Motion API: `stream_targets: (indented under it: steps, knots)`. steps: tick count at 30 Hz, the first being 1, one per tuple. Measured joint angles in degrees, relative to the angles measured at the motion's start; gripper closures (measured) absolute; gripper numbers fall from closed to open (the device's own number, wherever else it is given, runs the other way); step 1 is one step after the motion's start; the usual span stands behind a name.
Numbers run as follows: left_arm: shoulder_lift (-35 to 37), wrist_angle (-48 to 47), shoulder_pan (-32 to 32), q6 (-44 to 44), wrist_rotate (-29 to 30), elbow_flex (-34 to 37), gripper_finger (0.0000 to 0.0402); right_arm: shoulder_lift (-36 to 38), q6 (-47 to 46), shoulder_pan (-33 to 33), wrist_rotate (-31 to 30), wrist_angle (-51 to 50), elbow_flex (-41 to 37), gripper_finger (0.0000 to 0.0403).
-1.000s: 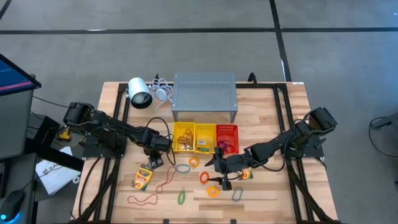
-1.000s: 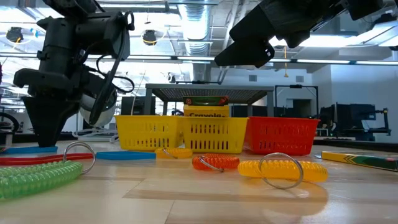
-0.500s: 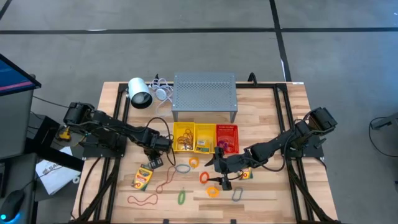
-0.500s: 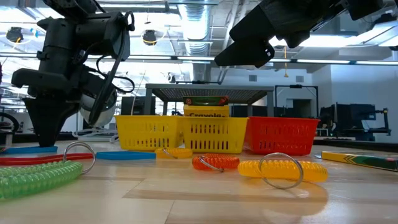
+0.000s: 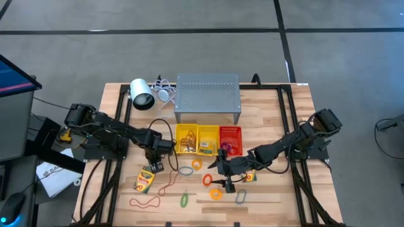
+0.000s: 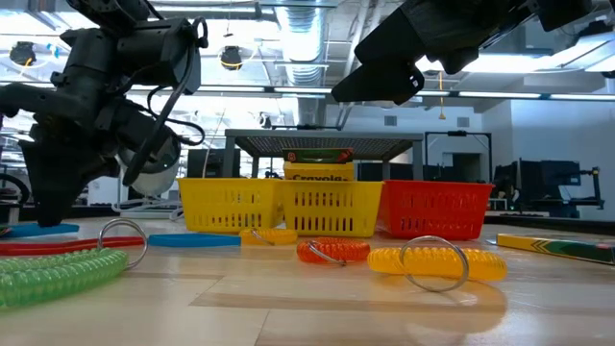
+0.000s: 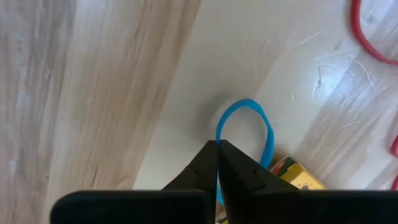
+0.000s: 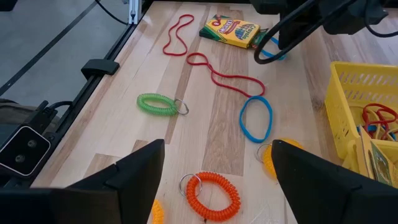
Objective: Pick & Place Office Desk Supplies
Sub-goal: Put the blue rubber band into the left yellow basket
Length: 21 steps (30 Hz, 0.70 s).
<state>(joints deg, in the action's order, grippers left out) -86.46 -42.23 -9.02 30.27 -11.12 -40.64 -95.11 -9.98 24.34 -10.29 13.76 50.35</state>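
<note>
Left gripper (image 7: 217, 163), just left of the yellow baskets (image 5: 187, 139), has closed its fingers on a blue band (image 7: 245, 134) beside the crayon box (image 5: 144, 180); the grasp looks complete, so lifting toward a basket comes next. Right gripper (image 5: 218, 169), in front of the baskets, waits spread wide.

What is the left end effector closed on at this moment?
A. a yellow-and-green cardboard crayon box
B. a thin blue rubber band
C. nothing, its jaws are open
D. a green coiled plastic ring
B: in the left wrist view the left end effector has its dark fingers pressed together on the thin blue rubber band, whose loop sticks out beyond the tips.
</note>
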Motion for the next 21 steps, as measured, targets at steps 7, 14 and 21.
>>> stream_targets:
  steps: [7, 14, 21]
  knots:
    - [1.82, -1.16, 0.94, -1.15, -0.39, -0.26, 0.0401, 0.0, 0.0, 0.0, -0.01, 0.0, 0.0, 0.0112]
    - [9.31, -1.28, 3.98, -1.52, -0.32, -0.98, 0.0401, 0.0, -0.04, 0.0, -0.01, 0.02, 0.0, 0.0112]
    - [17.89, 2.37, 4.61, -1.91, -0.32, -0.98, 0.0401, 0.0, -0.02, 0.0, -0.01, 0.02, 0.0, 0.0112]
